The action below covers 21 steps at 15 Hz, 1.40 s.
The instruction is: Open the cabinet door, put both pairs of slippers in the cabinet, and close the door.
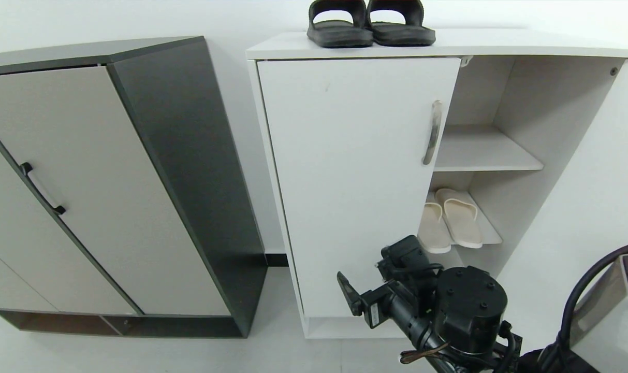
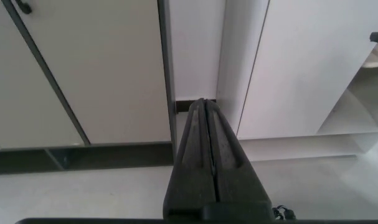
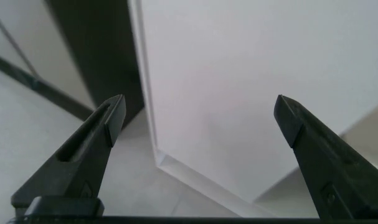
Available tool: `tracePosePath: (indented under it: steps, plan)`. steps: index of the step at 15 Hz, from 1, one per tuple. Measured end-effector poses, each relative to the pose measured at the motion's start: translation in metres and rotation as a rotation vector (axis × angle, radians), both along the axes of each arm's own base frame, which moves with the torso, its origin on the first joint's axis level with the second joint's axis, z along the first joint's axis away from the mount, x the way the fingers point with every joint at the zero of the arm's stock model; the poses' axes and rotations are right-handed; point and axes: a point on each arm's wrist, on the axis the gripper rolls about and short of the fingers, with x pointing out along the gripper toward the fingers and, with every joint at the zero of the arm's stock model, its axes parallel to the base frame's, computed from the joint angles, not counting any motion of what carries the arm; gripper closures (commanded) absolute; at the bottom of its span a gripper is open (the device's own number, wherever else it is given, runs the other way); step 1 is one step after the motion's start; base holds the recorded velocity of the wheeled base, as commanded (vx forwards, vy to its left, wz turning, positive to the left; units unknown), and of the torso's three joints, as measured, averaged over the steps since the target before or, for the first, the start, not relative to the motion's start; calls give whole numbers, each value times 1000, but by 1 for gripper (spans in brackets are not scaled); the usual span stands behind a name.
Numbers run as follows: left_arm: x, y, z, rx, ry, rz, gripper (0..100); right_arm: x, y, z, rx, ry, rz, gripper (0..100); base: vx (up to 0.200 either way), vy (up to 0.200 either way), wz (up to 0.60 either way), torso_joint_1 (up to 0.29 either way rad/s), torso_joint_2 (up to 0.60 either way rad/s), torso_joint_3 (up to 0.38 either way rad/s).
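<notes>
A pair of black slippers sits on top of the white cabinet. The cabinet's right door stands swung open, while the left door with the metal handle is closed. A pair of beige slippers lies on the lower shelf inside. My right gripper is open and empty, low in front of the closed door's bottom corner. The right arm's wrist hangs just ahead of that door. My left gripper is shut on nothing, low near the floor, facing the gap between the two cabinets.
A dark grey cabinet with pale doors stands to the left of the white one. The upper shelf inside is bare. A grey box and a black cable sit at the lower right. Pale floor lies in front.
</notes>
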Motion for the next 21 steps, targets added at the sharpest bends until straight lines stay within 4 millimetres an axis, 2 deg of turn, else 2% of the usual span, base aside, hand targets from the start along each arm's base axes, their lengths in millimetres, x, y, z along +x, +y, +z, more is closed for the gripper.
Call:
tracePosePath:
  steps: [17, 21]
  plan:
    - [0, 0, 0, -1, 0, -1, 100, 0, 0, -1, -2, 0, -1, 0, 0, 0, 0, 0, 0, 0]
    - [0, 0, 0, -1, 2, -1, 100, 0, 0, -1, -2, 0, 0, 0, 0, 0, 0, 11, -182, -272]
